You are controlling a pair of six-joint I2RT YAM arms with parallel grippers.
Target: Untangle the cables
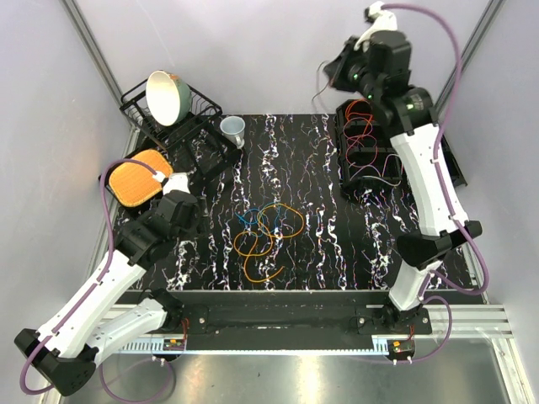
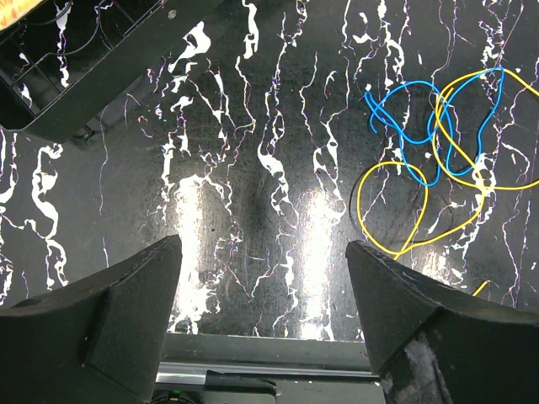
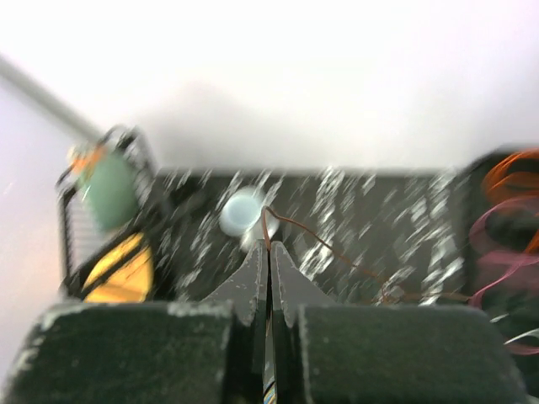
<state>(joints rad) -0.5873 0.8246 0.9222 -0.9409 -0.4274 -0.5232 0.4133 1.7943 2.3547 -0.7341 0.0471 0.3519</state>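
Observation:
A loose tangle of cables lies mid-table: a blue cable (image 1: pixel 253 215) and a yellow cable (image 1: pixel 286 220). The left wrist view shows the blue cable (image 2: pixel 413 126) looped through the yellow one (image 2: pixel 396 202), ahead and right of my open, empty left gripper (image 2: pixel 263 252), which hovers low at the table's left (image 1: pixel 187 206). My right gripper (image 1: pixel 335 77) is raised high at the back right. It is shut on a thin reddish-brown cable (image 3: pixel 337 252) that trails toward the tray holding orange (image 1: pixel 360 114) and red (image 1: pixel 370 164) cables.
A black tray (image 1: pixel 347 189) stands at the right back. A wire dish rack (image 1: pixel 139 114) with a green bowl (image 1: pixel 168 97) stands at the back left. A pale cup (image 1: pixel 234 128) is near it. An orange-yellow plate (image 1: pixel 139 178) sits by the left arm.

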